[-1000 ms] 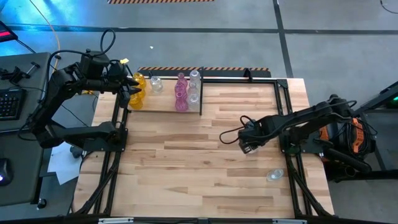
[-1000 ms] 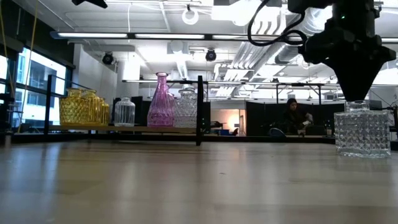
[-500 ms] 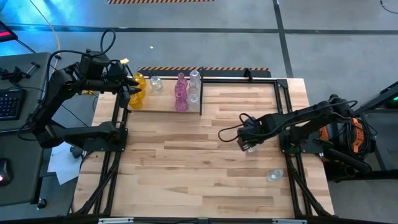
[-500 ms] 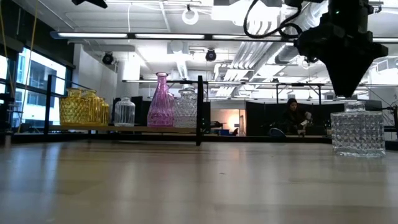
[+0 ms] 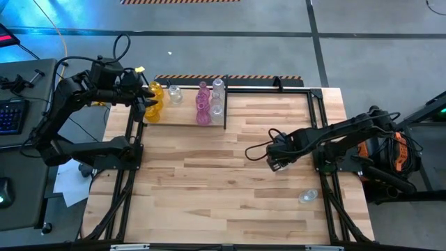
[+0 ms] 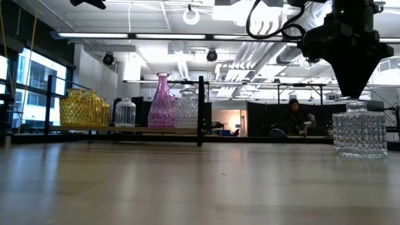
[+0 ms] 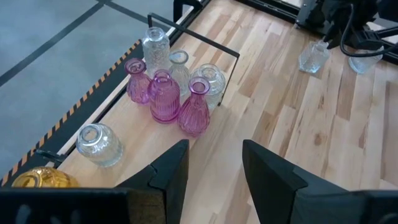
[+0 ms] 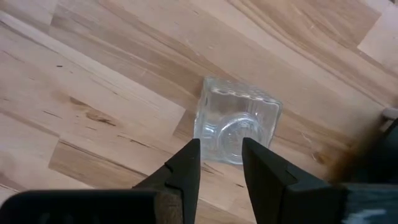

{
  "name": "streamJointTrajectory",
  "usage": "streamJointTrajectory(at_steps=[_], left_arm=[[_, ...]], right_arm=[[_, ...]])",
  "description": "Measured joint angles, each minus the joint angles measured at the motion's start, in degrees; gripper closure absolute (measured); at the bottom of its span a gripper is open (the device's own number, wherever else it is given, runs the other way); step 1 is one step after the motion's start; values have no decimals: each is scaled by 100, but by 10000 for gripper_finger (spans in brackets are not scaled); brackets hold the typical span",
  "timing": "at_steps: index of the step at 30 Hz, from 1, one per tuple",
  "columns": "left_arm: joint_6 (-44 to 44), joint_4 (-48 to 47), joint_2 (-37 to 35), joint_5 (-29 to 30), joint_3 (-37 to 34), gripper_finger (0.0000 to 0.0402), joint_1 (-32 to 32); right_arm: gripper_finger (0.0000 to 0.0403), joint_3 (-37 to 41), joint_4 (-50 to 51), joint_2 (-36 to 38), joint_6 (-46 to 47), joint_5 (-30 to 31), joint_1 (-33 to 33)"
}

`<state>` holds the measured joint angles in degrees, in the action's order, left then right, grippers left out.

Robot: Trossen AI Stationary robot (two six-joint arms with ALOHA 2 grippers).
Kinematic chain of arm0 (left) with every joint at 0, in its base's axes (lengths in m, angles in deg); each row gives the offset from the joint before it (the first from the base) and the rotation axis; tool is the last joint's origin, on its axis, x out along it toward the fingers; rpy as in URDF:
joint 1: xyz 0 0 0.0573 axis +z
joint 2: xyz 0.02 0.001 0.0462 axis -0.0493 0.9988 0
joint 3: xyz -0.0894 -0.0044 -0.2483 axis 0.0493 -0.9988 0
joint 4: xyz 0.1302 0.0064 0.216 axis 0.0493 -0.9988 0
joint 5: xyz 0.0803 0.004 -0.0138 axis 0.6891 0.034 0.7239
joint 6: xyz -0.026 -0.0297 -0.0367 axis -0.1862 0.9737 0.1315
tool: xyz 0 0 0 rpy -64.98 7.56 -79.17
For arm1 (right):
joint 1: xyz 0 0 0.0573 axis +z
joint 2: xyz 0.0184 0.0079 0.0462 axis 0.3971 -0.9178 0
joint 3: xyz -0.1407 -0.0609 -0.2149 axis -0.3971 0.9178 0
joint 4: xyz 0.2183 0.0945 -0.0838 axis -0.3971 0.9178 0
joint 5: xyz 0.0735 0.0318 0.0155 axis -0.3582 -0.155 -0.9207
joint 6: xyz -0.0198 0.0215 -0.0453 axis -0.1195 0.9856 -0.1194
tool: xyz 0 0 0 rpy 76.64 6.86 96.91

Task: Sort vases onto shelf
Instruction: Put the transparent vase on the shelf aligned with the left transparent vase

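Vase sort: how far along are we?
Mostly done: yellow, pink and clear vases already stand on the shelf. In hand: the right gripper hangs open directly over a square clear vase mid-table, not gripping it. Left: that one plus another clear vase near the table's right edge. The left gripper waits open at the shelf's yellow end.

A grey concrete floor with painted lines surrounds the pale butcher-block desk. Beyond it the room shows an open ceiling with white ducts and strip lights, bright windows, and a seated person far back.
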<state>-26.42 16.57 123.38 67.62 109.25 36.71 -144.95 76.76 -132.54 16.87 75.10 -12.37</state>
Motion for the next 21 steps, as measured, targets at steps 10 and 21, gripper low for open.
streamJointTrajectory(at_steps=[10, 21], left_arm=[[-2, -21, -169, -1, -4, 261, 1], [0, -38, -265, -103, -4, 261, 1]], right_arm=[[304, 522, -663, 2, 98, -184, 26], [321, 705, -1874, 11, 198, -226, 28]])
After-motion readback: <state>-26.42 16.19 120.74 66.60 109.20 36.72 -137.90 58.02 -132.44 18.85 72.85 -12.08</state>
